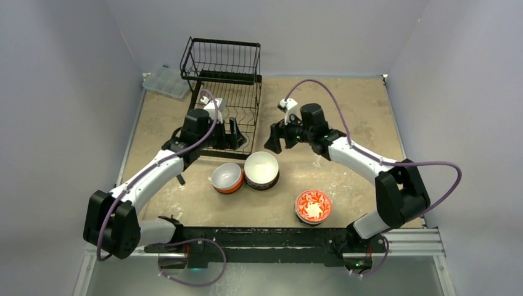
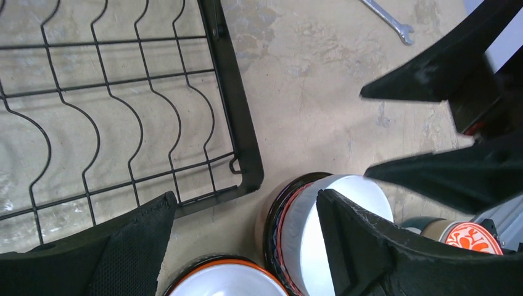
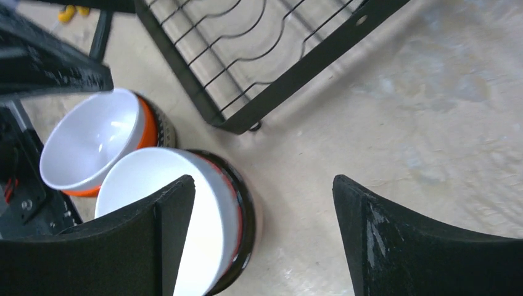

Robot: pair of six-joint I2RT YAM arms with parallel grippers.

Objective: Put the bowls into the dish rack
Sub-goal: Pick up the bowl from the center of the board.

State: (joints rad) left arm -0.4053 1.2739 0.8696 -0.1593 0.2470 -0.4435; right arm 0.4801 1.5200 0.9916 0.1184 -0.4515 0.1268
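No readable text, labels, brands, numbers or signs in any view. The red-and-white floral ceramic bowl (image 1: pixel 313 206) carries swirl ornament only, no lettering.

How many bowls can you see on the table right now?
3 show: an orange bowl in front of the rack, a dark white-lined bowl right beside it, and a red flowered bowl off to the right by itself. More may be stacked under them.
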